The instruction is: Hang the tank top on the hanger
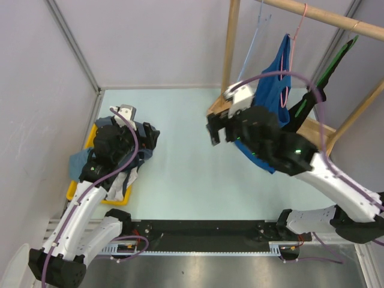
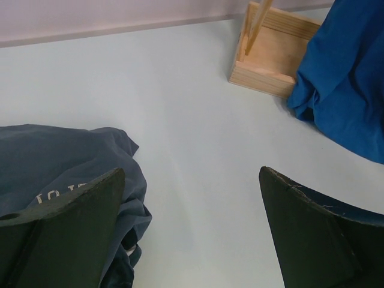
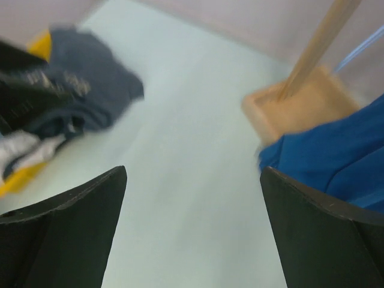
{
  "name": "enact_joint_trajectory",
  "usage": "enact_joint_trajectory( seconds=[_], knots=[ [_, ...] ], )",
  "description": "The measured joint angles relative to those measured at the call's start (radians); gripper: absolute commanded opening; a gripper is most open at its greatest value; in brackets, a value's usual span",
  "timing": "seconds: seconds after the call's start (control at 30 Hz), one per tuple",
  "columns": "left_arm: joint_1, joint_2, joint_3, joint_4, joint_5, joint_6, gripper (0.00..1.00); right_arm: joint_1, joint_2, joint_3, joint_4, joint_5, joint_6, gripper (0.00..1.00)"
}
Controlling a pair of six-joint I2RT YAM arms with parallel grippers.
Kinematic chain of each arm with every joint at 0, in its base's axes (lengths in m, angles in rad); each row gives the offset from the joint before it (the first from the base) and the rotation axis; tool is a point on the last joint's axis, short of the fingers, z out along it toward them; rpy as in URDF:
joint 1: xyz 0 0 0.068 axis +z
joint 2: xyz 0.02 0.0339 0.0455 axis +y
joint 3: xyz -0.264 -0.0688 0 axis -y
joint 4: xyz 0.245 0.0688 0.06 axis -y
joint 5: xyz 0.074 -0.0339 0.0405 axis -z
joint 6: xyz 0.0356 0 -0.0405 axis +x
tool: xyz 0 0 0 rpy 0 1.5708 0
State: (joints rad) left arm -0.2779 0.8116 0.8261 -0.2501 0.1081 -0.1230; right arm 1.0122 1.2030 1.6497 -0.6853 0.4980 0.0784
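A: Starting at the right gripper (image 1: 214,133): spread full wide, holding nothing, only bare table (image 3: 180,120) between the fingers (image 3: 72,228).
B: Same at the left gripper (image 1: 124,113). Wide apart, empty, hovering over the dark shirt (image 2: 60,156) by the yellow tray (image 1: 72,192).
A: Outward from the right jaws, off to their right side: the tank top (image 1: 277,93), hanging from the pink hanger (image 1: 299,27) on the wooden rail (image 1: 324,18).
B: Hangs long-ways, top to bottom, strap end up at the hanger, hem down by the rack's wooden foot (image 3: 300,111). Partly hidden behind the right forearm (image 1: 336,180), so no telling whether seated on both shoulders.
A: Nearer the right arm by far. Well apart from the left, clear across the table.
B: Judged close to done. For any touch-up, best reached from the right side, swinging toward the cloth rather than across the table
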Motion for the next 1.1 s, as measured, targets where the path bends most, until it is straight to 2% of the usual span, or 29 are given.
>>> enact_joint_trajectory(
  seconds=[0.17,0.3,0.43,0.73,1.1],
  knots=[
    [0.0,0.0,-0.005,0.0,0.0,0.0,0.99,-0.019,0.047,-0.329,0.029,-0.066,0.113,1.0],
    [0.0,0.0,-0.007,0.0,0.0,0.0,0.99,-0.121,0.064,-0.548,0.061,-0.101,0.251,1.0],
    [0.0,0.0,-0.009,0.0,0.0,0.0,0.99,-0.255,0.074,-0.733,0.164,-0.087,0.368,1.0],
    [0.001,0.0,-0.013,0.0,-0.001,0.0,0.99,-0.364,0.324,-0.776,0.354,-0.003,0.5,1.0],
    [0.001,-0.001,-0.013,0.0,-0.002,0.0,0.99,-0.415,0.494,-0.739,0.49,0.15,0.61,0.98]
  ],
)
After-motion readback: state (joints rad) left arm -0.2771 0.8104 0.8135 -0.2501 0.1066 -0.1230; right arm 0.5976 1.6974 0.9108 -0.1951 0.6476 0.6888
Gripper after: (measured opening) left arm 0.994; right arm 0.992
